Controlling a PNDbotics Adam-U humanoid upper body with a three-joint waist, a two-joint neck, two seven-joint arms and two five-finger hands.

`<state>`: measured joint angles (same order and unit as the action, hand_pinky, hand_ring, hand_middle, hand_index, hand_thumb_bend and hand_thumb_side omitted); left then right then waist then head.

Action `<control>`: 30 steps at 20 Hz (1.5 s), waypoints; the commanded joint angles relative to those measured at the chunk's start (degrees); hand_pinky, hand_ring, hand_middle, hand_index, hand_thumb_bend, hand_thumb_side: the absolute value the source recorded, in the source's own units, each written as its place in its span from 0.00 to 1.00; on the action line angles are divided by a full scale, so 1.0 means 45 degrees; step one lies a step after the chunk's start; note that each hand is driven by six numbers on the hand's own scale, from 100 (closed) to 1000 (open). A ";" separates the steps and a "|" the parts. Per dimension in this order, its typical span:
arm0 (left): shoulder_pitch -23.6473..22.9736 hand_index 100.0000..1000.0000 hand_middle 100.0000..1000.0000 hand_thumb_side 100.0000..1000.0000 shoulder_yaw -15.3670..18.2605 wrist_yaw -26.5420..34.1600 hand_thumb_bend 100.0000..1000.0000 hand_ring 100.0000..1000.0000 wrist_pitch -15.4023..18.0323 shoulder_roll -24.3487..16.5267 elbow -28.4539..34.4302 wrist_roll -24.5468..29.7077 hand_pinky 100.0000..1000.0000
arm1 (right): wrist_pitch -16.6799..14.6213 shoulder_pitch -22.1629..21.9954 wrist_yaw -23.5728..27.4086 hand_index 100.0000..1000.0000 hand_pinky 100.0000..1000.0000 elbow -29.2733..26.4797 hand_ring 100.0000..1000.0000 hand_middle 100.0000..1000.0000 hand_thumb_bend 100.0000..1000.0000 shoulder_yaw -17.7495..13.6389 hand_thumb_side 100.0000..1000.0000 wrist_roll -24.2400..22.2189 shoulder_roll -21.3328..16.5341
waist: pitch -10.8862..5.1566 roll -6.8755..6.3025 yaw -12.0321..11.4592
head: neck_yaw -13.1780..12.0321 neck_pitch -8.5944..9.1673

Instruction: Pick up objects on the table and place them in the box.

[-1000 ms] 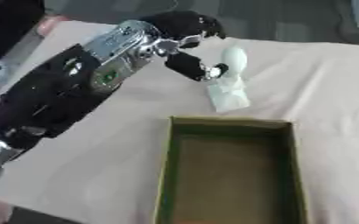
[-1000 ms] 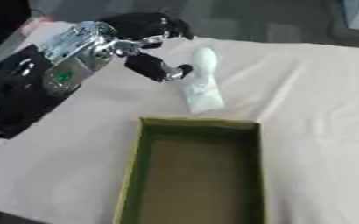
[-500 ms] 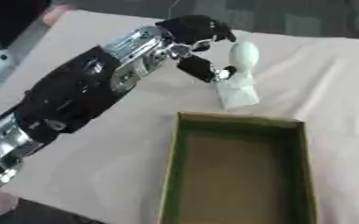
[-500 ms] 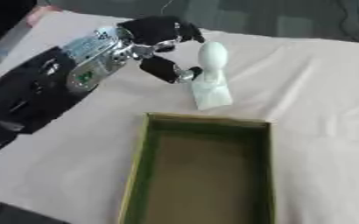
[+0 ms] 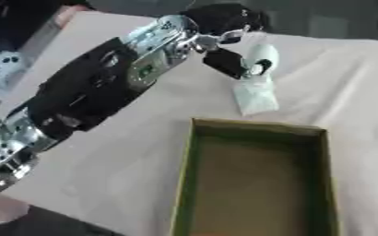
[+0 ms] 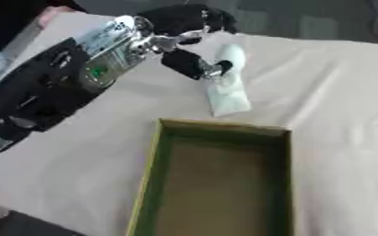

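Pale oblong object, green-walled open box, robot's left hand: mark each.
Pale oblong object (image 5: 256, 92), left eye view, its lower body.
Green-walled open box (image 5: 184, 170), left eye view, left wall.
Left hand (image 5: 222, 61), left eye view, black thumb.

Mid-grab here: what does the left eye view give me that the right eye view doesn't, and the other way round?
Only the left eye view shows a light game controller at its left edge, nearly whole. Only the right eye view shows a wider strip of bare table to the right of the box. Both show the left hand with fingers open at a white bottle-shaped object on the cloth just beyond the green-rimmed box, which looks empty. The right hand is in neither.
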<state>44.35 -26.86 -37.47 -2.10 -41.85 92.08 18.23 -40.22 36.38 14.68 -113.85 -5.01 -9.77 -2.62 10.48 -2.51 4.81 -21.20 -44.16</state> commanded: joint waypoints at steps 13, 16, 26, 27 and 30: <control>0.0041 0.94 0.93 0.87 0.0248 0.0398 0.12 0.83 0.0189 -0.0392 -0.0033 0.0880 1.00 | 0.0240 0.0494 0.0334 0.31 0.41 -0.0165 0.30 0.23 0.00 0.0280 0.91 -0.0367 0.0466 | 0.0101 -0.0210 0.0430 | -0.0198 0.0009; -0.0072 0.95 0.94 0.83 0.0271 0.0333 0.17 0.83 0.0244 -0.0389 -0.0161 0.1085 1.00 | 0.0324 0.0538 0.0367 0.31 0.41 -0.0165 0.30 0.23 0.00 0.0318 0.91 -0.0427 0.0531 | 0.0152 -0.0249 0.0493 | -0.0155 0.0009; -0.0507 0.89 0.92 0.30 0.0315 -0.0154 0.00 0.72 0.0319 -0.0285 -0.0579 0.1422 0.77 | 0.0409 0.0725 0.0468 0.31 0.41 -0.0165 0.30 0.23 0.00 0.0479 0.92 -0.0738 0.0658 | 0.0309 -0.0341 0.0652 | 0.0174 0.0534; -0.0537 0.88 0.92 0.23 0.0326 -0.0185 0.00 0.69 0.0253 -0.0277 -0.0624 0.1415 0.65 | 0.0414 0.0730 0.0477 0.31 0.41 -0.0165 0.30 0.23 0.00 0.0480 0.92 -0.0757 0.0662 | 0.0321 -0.0343 0.0661 | 0.0239 0.0553; -0.0615 0.84 0.89 0.20 0.0381 -0.0221 0.00 0.58 -0.0109 -0.0257 -0.0742 0.1313 0.35 | 0.0429 0.0739 0.0500 0.31 0.41 -0.0165 0.30 0.23 0.00 0.0460 0.92 -0.0800 0.0663 | 0.0357 -0.0339 0.0669 | 0.0369 0.0607</control>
<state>41.67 -25.49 -38.02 -1.90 -41.92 89.40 23.98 -38.31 38.84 16.71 -113.85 -3.13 -13.13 0.30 12.64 -4.13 7.85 -20.07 -42.09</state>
